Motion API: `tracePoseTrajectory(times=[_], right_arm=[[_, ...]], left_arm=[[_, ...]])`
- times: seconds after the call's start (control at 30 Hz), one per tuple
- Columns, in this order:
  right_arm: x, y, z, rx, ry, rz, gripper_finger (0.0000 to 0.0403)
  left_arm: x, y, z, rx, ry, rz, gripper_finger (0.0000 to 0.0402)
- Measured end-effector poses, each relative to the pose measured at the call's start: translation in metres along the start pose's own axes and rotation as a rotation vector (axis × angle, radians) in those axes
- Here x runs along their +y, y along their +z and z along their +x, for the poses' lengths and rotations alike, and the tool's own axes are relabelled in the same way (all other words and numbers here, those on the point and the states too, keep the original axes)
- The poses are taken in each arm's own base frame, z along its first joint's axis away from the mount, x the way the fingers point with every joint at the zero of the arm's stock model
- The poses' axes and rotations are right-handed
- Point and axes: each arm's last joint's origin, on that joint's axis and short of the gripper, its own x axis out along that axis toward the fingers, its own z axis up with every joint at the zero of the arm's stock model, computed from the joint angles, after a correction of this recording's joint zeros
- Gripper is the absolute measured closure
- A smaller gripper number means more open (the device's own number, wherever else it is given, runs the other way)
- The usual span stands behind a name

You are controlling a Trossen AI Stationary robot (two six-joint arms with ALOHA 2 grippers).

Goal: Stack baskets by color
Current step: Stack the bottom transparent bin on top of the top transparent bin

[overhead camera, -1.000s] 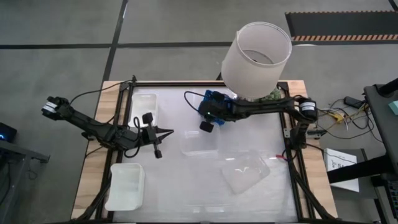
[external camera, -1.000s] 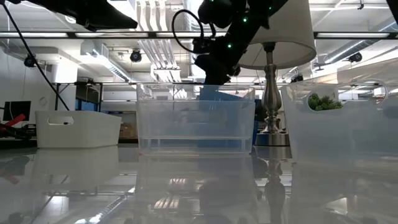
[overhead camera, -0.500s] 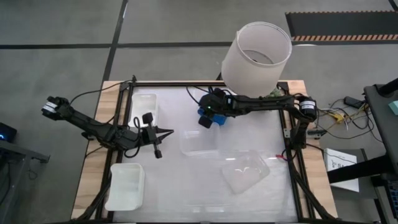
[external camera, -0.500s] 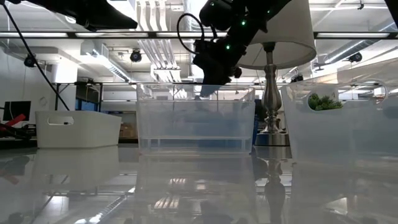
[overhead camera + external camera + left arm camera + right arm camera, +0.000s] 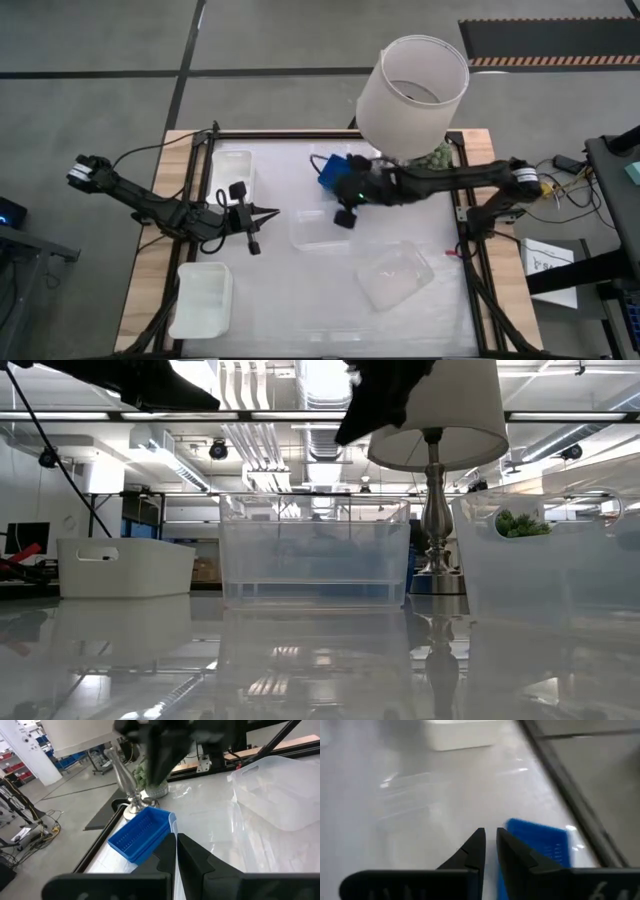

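Observation:
A blue mesh basket point(image 5: 328, 170) point(image 5: 140, 837) rests on the table at the far side, beside the lamp's foot. My right gripper point(image 5: 345, 217) point(image 5: 490, 840) hovers just nearside of it and above it, its fingers a narrow gap apart with nothing between them. One clear basket point(image 5: 312, 230) point(image 5: 315, 555) stands mid-table, and another point(image 5: 395, 278) sits toward the near right. White baskets rest at the far left point(image 5: 232, 168) and near left point(image 5: 203, 298). My left gripper point(image 5: 273, 212) point(image 5: 175, 840) waits shut, left of the middle clear basket.
A lamp with a big white shade point(image 5: 413, 90) stands at the far right, its metal stem point(image 5: 432, 510) behind the clear baskets. A small green plant point(image 5: 520, 523) sits beside it. A wooden frame point(image 5: 150, 270) borders the table's sides.
My right gripper has drawn away from the blue basket, rising and coming a little toward the table's near edge. In the low view it has climbed almost out of the top of the picture. The blue basket stays on the table at the far side.

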Motion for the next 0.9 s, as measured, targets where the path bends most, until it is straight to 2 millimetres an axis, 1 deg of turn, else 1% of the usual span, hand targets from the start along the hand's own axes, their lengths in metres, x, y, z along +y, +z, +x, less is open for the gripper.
tracePoseTrajectory(times=[0.07,0.17,0.33,0.5,0.6,0.7,0.77,0.83,0.9], right_arm=[[0.011,-0.002,-0.017,0.003,0.075,-0.035,0.0363],[0.027,-0.009,-0.041,0.051,0.200,-0.078,0.0348],[0.056,-0.021,-0.070,0.081,0.283,-0.115,0.0295],[0.085,-0.025,-0.091,0.057,0.309,-0.251,0.0230],[0.100,-0.029,-0.098,0.087,0.305,-0.338,0.0202],[0.117,-0.032,-0.105,0.122,0.329,-0.380,0.0189],[0.128,-0.034,-0.111,0.148,0.364,-0.401,0.0187],[0.136,-0.039,-0.116,0.208,0.418,-0.398,0.0190],[0.144,-0.047,-0.119,0.288,0.448,-0.360,0.0195]], left_arm=[[0.000,0.000,0.000,0.000,0.000,0.001,0.0402],[0.000,0.000,0.000,0.000,0.000,0.001,0.0402],[0.000,0.000,0.000,-0.001,-0.001,0.000,0.0402],[0.000,0.001,0.000,-0.010,-0.001,-0.012,0.0402],[0.000,0.001,0.000,-0.010,-0.001,-0.019,0.0402],[0.000,0.001,0.000,-0.010,-0.001,-0.036,0.0402],[0.000,0.001,0.000,-0.010,-0.001,-0.038,0.0402],[0.000,0.001,0.000,-0.008,-0.001,-0.036,0.0402],[0.000,0.001,0.000,-0.007,-0.001,-0.035,0.0402]])
